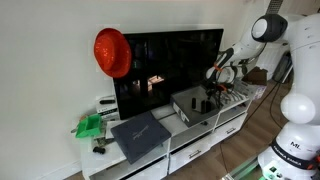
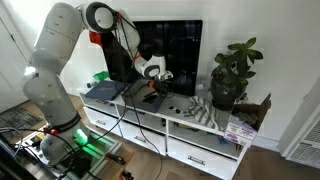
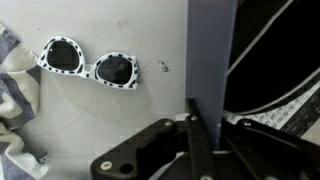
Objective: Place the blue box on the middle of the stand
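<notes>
End effector [image 1: 212, 97] on blue box [image 1: 188, 106], stand [image 1: 205, 136]

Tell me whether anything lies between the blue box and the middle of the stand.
The gripper grips the blue box by its wall. White-framed sunglasses lie on the stand right beside that wall and may block a slide that way.
</notes>
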Robot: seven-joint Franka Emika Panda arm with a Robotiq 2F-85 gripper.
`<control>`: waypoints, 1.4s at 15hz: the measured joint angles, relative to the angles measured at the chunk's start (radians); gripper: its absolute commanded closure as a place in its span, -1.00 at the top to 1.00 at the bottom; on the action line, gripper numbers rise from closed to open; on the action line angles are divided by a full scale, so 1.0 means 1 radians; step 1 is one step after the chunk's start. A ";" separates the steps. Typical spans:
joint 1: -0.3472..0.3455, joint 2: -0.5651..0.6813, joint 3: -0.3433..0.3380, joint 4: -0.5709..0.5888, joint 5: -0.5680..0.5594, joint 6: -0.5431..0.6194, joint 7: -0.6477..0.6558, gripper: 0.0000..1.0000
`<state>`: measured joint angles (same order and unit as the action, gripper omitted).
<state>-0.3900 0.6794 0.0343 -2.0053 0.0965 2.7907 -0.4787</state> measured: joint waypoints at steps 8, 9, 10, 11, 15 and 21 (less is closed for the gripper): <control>0.018 0.081 0.020 0.116 -0.041 -0.058 -0.002 -0.44; 0.019 0.087 0.020 0.125 -0.042 -0.066 -0.002 -0.31; 0.019 0.094 0.021 0.137 -0.042 -0.069 -0.002 -0.18; 0.019 0.100 0.022 0.149 -0.042 -0.071 -0.002 -0.02; 0.013 0.104 0.022 0.181 -0.041 -0.071 -0.001 0.50; -0.043 0.060 0.038 0.150 -0.037 -0.077 -0.018 1.00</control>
<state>-0.4331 0.7397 0.0718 -1.8552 0.0599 2.7133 -0.4964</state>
